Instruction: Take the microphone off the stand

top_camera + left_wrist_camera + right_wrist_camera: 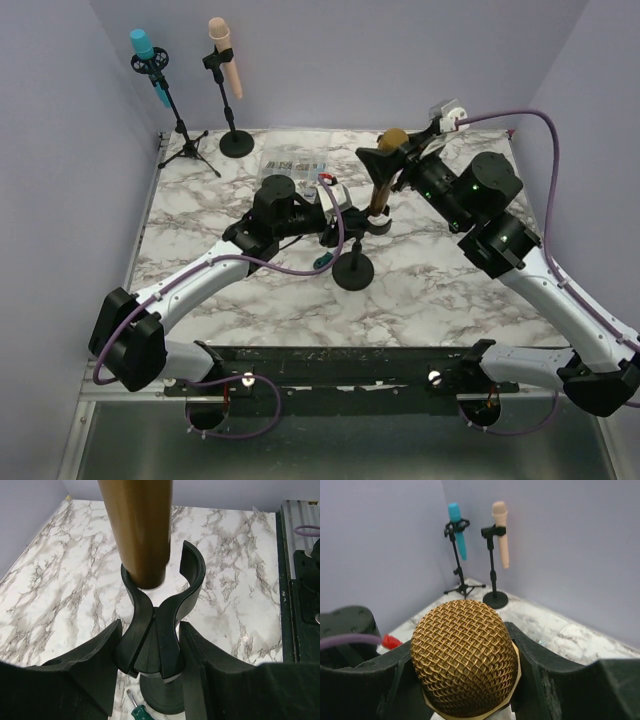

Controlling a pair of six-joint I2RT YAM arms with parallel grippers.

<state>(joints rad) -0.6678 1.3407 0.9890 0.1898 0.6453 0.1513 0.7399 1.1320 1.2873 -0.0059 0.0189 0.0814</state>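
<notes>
A gold microphone (381, 190) stands upright over a black stand (353, 272) at mid-table. My right gripper (462, 647) is shut on the mesh head (465, 655), one finger on each side. In the left wrist view the brown barrel (136, 530) ends at the level of the forked clip (189, 570); whether it still touches the prongs I cannot tell. My left gripper (151, 635) is shut on the clip's neck, well above the stand's round base (160, 700).
A blue microphone on a tripod (150, 65) and a beige one on a round-base stand (225, 60) stand at the back left corner. A green-handled screwdriver (322, 262) lies beside the stand's base. A clear compartment box lies behind. Walls close the table in.
</notes>
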